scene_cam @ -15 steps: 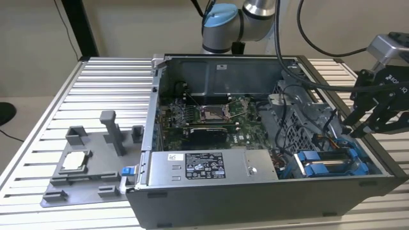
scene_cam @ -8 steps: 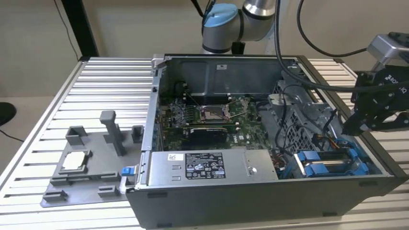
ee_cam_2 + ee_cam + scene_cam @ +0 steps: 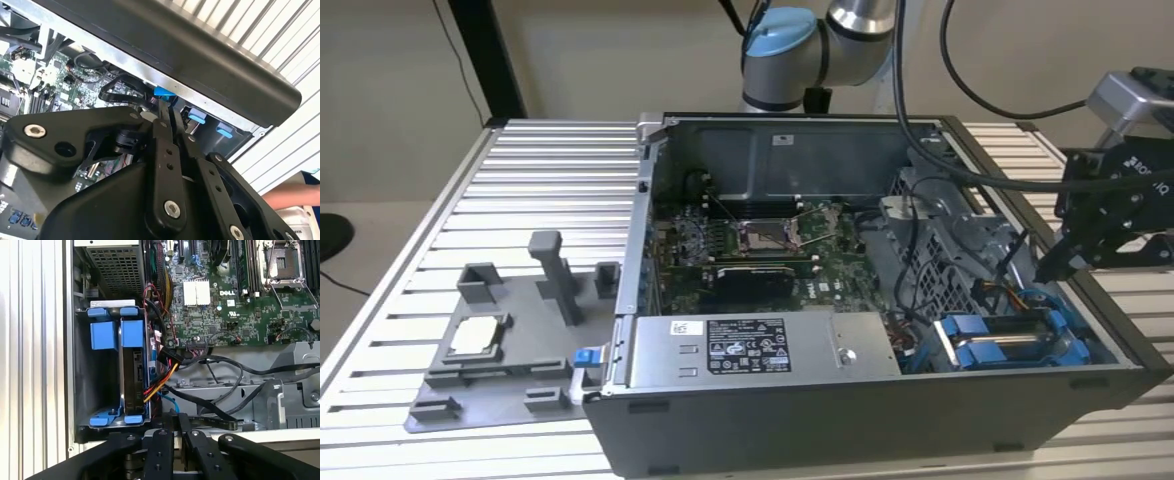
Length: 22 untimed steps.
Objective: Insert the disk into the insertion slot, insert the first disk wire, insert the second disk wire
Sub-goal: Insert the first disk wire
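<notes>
Where your claw [image 3: 176, 416] hangs at the edge of the case [image 3: 854, 420], its fingers stand pressed together on a black cable [image 3: 169, 402]. Just beyond, the disk [image 3: 133, 375] sits in the insertion slot [image 3: 92, 385], red and yellow leads [image 3: 161, 381] meeting its end; the motherboard [image 3: 240, 300] lies farther in.

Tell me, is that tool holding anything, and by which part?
Apparently yes: the tool pinches a black cable between its fingertips.
</notes>
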Tool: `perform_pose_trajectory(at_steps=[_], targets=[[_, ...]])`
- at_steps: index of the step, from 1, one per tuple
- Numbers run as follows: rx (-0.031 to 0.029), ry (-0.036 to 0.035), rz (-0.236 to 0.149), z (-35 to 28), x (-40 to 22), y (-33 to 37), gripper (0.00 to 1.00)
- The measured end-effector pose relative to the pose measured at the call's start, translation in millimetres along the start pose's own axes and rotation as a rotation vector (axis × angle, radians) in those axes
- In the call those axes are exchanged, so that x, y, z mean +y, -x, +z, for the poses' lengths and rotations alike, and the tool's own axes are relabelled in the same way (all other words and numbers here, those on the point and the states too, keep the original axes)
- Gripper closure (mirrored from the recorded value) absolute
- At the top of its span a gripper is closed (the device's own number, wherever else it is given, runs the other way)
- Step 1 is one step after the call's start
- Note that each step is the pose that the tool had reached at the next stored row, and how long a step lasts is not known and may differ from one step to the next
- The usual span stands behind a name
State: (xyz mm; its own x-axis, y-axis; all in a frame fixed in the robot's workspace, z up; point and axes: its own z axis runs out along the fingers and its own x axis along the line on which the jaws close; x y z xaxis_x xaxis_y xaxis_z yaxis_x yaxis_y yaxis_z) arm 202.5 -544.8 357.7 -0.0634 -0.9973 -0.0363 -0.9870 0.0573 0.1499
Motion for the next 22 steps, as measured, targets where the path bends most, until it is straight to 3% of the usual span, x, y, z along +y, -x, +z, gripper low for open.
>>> perform_pose_trajectory(at_steps=[5,10,14,22], targets=[[0.0001,0.0038,0.001,-10.1,4.4,0.3,1.00],[0.0006,0.0008,0.001,-7.0,26.5,-2.8,1.00],[0.0007,-0.0039,0.000,-5.5,38.5,-9.2,1.00],[0.0012,-0.0062,-0.005,-4.1,41.5,-30.1,1.00]])
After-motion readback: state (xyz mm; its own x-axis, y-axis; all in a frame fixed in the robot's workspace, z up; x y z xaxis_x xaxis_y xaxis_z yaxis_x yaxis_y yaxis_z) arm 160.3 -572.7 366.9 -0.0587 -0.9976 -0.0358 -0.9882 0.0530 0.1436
